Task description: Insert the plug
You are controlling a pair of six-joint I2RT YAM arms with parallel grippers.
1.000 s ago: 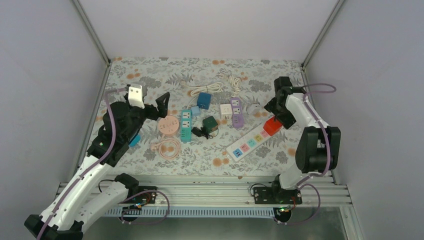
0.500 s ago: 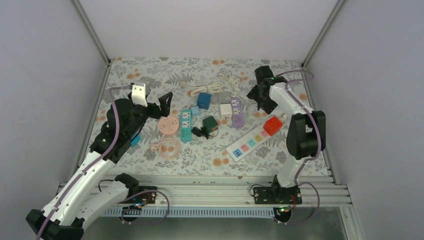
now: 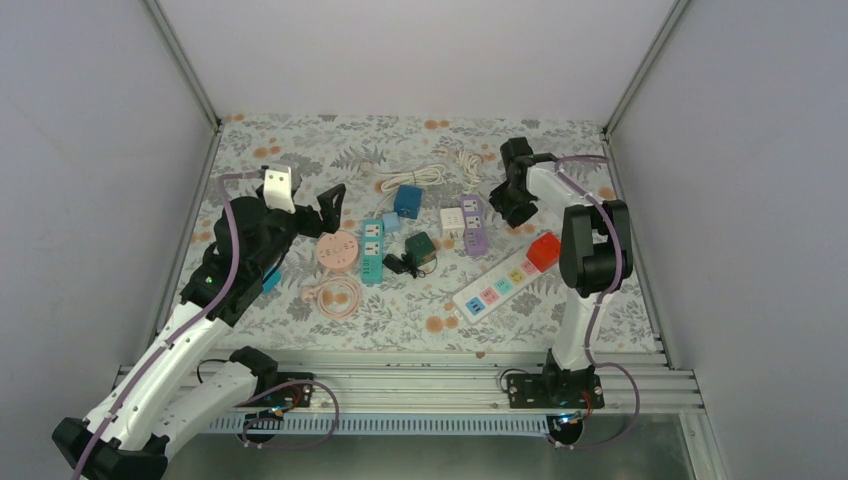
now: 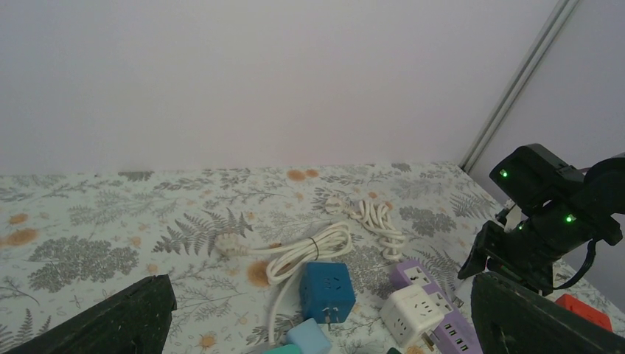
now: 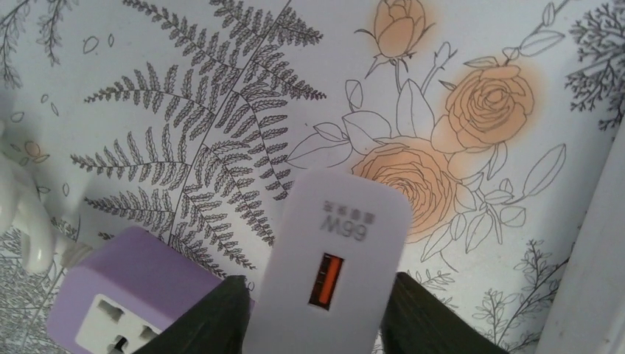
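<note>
1. The left gripper (image 3: 328,207) is still held above the left part of the surface (image 3: 420,312). Its jaws are spread fully and nothing is between them. No change is seen here.
2. The long socket strip (image 3: 498,286) lies right of centre. Its red end (image 3: 545,250) has been left uncovered, because the right arm has been swung away from it.
3. The right gripper (image 3: 506,208) has been carried to the back right and set down over the white charger (image 5: 335,243). The charger lies on the surface just beside the purple socket block (image 5: 133,287).
4. The right jaws have been drawn in from wide to roughly half. The dark fingers (image 5: 221,317) are now pressed against both sides of the charger, so it is taken as gripped, though not yet raised.
5. The pick-up of the plug is judged to have begun. Carrying it to a socket and pushing it in remain to be done.
</note>
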